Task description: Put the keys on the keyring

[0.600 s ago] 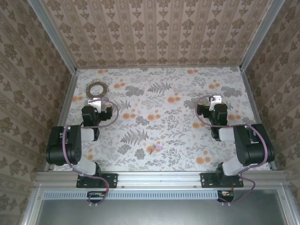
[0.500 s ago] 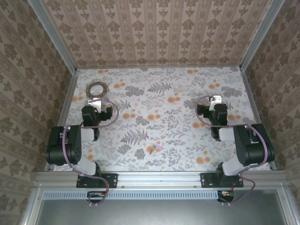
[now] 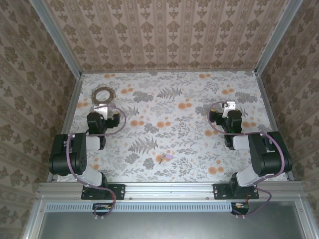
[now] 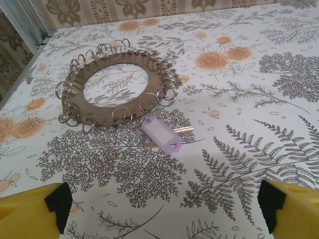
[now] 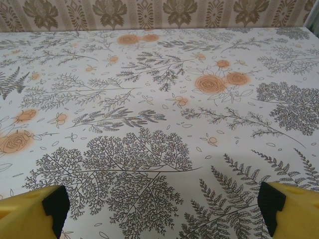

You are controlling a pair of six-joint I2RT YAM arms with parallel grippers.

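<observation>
- While I watch from above, the keyring lies flat on the table in the far left corner, just beyond the left gripper.
- From the left wrist camera I see the keyring from close. It is a brown band with many small wire loops around its rim, and the flowered table surface shows through its hollow centre.
- One tagged key, with a pale purple tag, lies just beside the near edge of the keyring. I cannot tell if it touches a loop.
- The keys, a tiny purple and tan cluster, lie near the front edge of the table. They are about midway between the two arms and well apart from the keyring.
- The left gripper's fingers stand wide apart, with only the table surface between them, on the near side of the keyring.
- The right gripper is over the right half of the table. Its fingers are also spread wide, with the printed surface between them.
</observation>
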